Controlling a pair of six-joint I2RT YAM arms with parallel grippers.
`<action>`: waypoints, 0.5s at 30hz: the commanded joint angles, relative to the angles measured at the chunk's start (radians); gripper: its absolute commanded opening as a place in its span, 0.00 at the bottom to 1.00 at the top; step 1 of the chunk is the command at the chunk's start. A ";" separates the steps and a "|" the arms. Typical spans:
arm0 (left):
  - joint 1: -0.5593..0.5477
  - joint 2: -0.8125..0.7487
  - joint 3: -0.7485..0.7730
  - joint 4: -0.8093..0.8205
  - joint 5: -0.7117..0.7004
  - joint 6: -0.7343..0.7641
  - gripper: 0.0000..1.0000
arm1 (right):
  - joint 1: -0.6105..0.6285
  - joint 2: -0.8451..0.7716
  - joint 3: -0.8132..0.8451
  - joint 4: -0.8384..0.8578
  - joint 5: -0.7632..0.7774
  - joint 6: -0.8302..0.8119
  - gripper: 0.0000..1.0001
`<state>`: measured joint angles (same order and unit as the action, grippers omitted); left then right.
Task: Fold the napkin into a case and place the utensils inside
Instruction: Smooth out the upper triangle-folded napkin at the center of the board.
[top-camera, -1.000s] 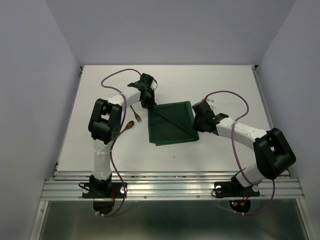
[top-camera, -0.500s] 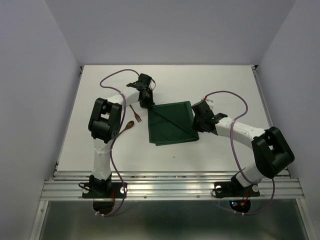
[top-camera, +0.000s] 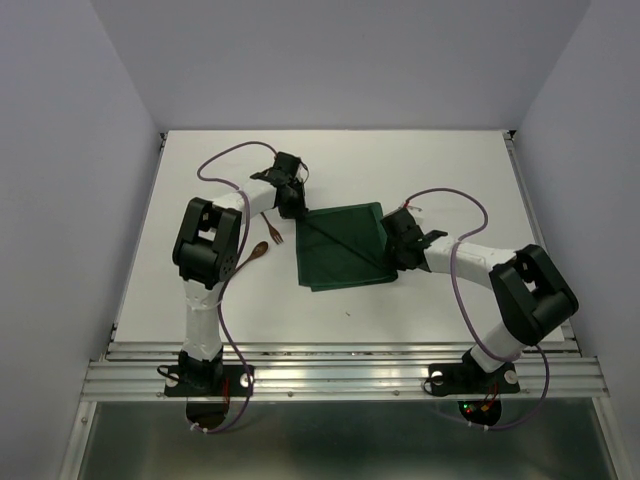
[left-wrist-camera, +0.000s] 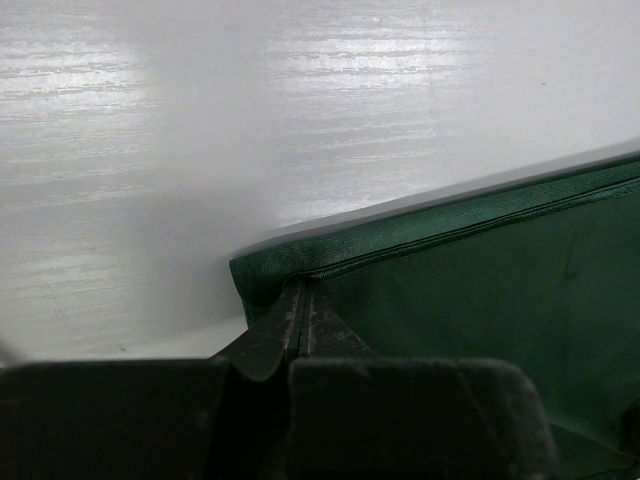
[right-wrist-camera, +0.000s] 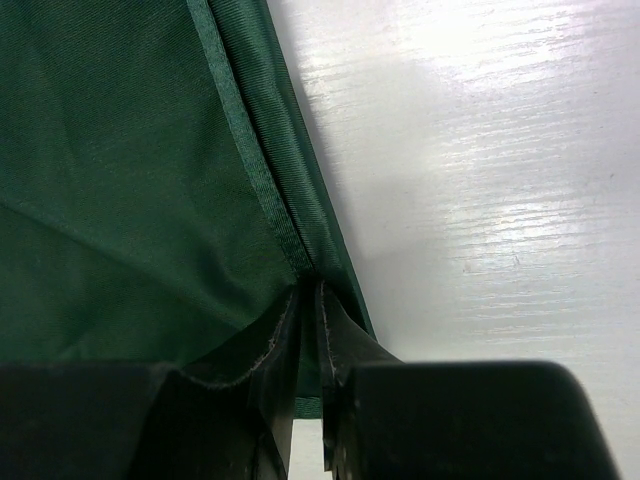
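In the top external view, the dark green napkin (top-camera: 343, 248) is seen lying folded and flat near the middle of the white counter (top-camera: 450, 170), with a diagonal crease across it. The left arm (top-camera: 250, 195) is stretched out to the napkin's far left corner, and the left jaws are set down on that corner. The right arm (top-camera: 470, 262) is laid low across the counter, and the right jaws are placed at the napkin's right edge. The 2 utensils are found on the bare counter just left of the napkin, apart from it: the wooden fork (top-camera: 272, 229) lies farther back, and the wooden spoon (top-camera: 257, 252) lies nearer the arm bases.

In the left wrist view, the left jaws are shown closed tight on the napkin (left-wrist-camera: 480, 290). The hemmed corner is pinched between the 2 dark fingers (left-wrist-camera: 265, 345), with no gap between them. The corner is bunched slightly at the grip. Pale counter (left-wrist-camera: 300, 110) fills the area beyond.

In the right wrist view, the right jaws are shown closed on the napkin (right-wrist-camera: 130, 170). Its stitched edge is clamped between the fingers (right-wrist-camera: 275, 345), and only a thin slit is left lower down. The cloth is spread to the left, and bright counter (right-wrist-camera: 480, 180) is seen to the right.
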<state>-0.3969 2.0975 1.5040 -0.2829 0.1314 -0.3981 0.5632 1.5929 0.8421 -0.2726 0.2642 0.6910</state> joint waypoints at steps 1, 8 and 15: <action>0.000 -0.030 -0.047 -0.062 -0.012 0.012 0.00 | 0.004 -0.005 -0.006 0.001 0.047 -0.028 0.17; 0.000 -0.057 0.019 -0.101 -0.041 0.024 0.00 | 0.004 -0.106 0.034 -0.013 0.061 -0.059 0.23; -0.014 -0.143 0.096 -0.142 -0.113 0.030 0.04 | -0.123 -0.134 0.060 0.012 -0.029 -0.073 0.38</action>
<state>-0.4023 2.0762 1.5314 -0.3763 0.0761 -0.3885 0.5076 1.4811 0.8646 -0.2844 0.2710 0.6392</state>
